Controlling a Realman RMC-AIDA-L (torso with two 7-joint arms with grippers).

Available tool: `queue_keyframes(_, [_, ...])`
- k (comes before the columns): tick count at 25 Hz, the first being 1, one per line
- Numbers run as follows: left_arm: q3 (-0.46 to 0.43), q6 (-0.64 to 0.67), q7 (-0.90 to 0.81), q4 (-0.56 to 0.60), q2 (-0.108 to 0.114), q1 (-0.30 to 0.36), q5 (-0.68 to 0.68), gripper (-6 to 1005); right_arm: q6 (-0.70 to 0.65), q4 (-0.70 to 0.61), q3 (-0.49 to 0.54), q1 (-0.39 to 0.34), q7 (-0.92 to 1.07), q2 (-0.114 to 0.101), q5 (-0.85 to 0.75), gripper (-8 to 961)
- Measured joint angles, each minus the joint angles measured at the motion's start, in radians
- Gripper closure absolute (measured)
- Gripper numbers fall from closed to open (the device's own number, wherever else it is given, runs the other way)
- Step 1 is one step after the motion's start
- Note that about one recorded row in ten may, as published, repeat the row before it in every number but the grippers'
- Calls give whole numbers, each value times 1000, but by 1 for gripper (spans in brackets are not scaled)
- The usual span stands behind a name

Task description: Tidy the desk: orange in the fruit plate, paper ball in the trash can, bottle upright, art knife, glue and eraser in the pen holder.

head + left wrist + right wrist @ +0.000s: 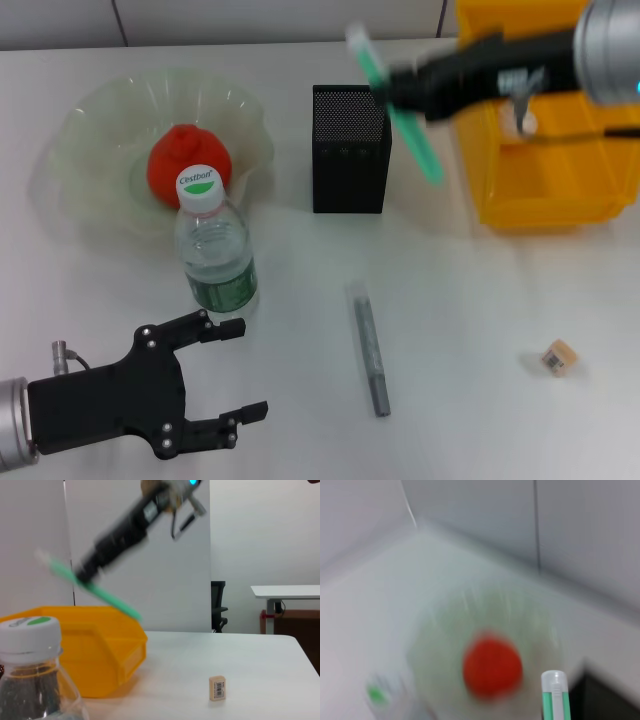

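The orange (pixel 185 165) lies in the pale green fruit plate (pixel 90 120). In front of the plate the bottle (pixel 213 250) stands upright, white cap on top. My right gripper (pixel 395 90) hangs over the black mesh pen holder (pixel 350 150), shut on a long green glue stick (pixel 415 140) with a pale cap, held tilted. A grey art knife (pixel 368 350) lies flat at mid table. The small tan eraser (pixel 560 356) sits at the near right. Near the front left, my left gripper (pixel 250 368) is open and holds nothing, just short of the bottle. I cannot make out the paper ball.
The yellow trash can (pixel 545 190) stands at the back right, next to the pen holder and under my right arm. In the left wrist view, the eraser (pixel 217 688) stands on bare table to the side of the trash can (pixel 100 650).
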Motion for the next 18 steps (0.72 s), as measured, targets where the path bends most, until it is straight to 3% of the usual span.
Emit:
queue_keyframes(1, [0,0,1,0,0,0,0,184,132,10,14,-58,-148,0,114,764])
queue_keyframes(2, [0,0,1,0,0,0,0,184,132,10,14,-58,-148,0,114,762])
queue_keyframes(4, [-3,-4,6,0,0,1,-1,184,278,86,1,-94,-327,0,224,759])
queue_keyframes(5, [-3,-5,6,0,-1,1,-1,184,329,136,-9,-101,-419,1,279,757])
queue_keyframes(6, [-4,-6,6,-1,-1,2,-1,184,416,283,-32,-96,-632,1,438,756])
queue_keyframes(7, [-4,-6,6,-1,-1,2,-1,184,416,283,-32,-96,-632,1,438,754])
queue_keyframes(8, [-5,-7,7,-5,-1,2,-1,184,461,446,-42,-69,-852,1,614,752])
queue_keyframes(9, [-5,-7,7,-5,-1,2,-1,184,461,446,-42,-69,-852,1,614,751])
queue_keyframes(10, [-6,-8,7,-7,0,2,-1,184,470,527,-44,-50,-965,1,717,749])
queue_keyframes(11, [-7,-8,8,-9,0,1,-1,184,462,696,-44,-5,-1171,-1,911,748])
queue_keyframes(12, [-7,-9,8,-10,0,-1,-1,184,462,696,-44,-5,-1171,-1,911,746])
queue_keyframes(16, [-6,-10,8,-11,0,-6,0,184,418,1016,-37,106,-1502,-1,1194,740])
queue_keyframes(18, [-7,-10,8,-11,0,-6,0,184,409,1074,-34,130,-1536,-1,1225,736])
